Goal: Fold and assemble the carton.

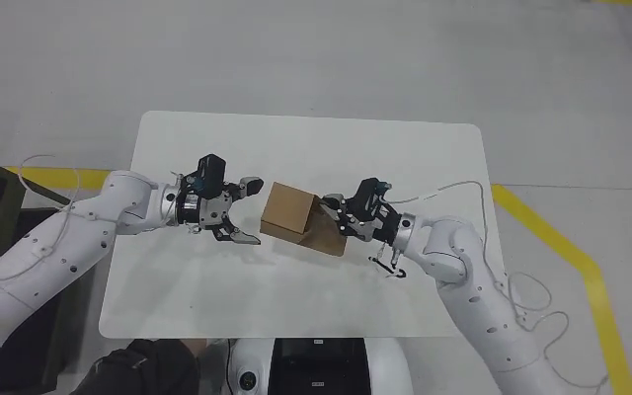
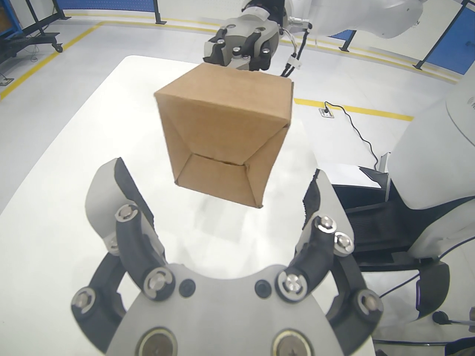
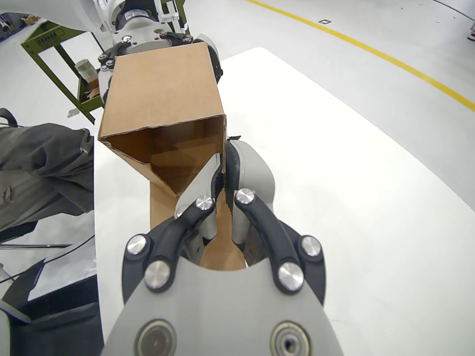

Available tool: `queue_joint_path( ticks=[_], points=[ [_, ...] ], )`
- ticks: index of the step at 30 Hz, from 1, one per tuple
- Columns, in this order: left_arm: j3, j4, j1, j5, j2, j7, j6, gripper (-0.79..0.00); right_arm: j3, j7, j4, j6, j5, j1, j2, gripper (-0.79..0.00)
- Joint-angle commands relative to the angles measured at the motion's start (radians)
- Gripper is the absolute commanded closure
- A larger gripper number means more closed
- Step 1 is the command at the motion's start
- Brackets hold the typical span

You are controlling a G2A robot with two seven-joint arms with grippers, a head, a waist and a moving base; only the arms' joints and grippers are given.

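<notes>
A brown carton (image 1: 296,217) hangs on its side in the air above the middle of the white table (image 1: 306,148). Its folded, closed end faces my left gripper (image 2: 219,187); its open end faces my right gripper (image 3: 223,164). The carton (image 2: 226,127) is a short way in front of my left gripper (image 1: 249,210), which is open and touches nothing. My right gripper (image 1: 334,219) is shut on the carton's (image 3: 163,94) side wall at the open mouth, one finger inside and one outside. The carton's own cardboard shows under that gripper.
A green metal frame (image 3: 55,38) stands off the table behind the left arm. Dark cloth (image 3: 44,164) hangs by the table's near edge. Bare table surface (image 3: 334,172) spreads on the far side of the carton.
</notes>
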Motion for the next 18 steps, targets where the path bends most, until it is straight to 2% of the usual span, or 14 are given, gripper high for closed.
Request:
queue_joint_path(
  ticks=[1,8,18],
  points=[
    [0.011,-0.003,-0.007,0.019,-0.004,0.008,0.0,-0.785,-0.016,-0.001,0.018,-0.026,-0.007,0.019,-0.001,0.0],
    [0.048,0.017,-0.039,0.06,-0.016,0.057,0.0,-0.785,-0.072,-0.039,0.062,-0.075,-0.023,0.061,-0.006,0.0],
    [0.14,0.027,-0.091,0.102,-0.018,0.121,0.0,-0.785,-0.096,-0.059,0.086,-0.073,-0.067,0.089,-0.005,0.0]
  ],
)
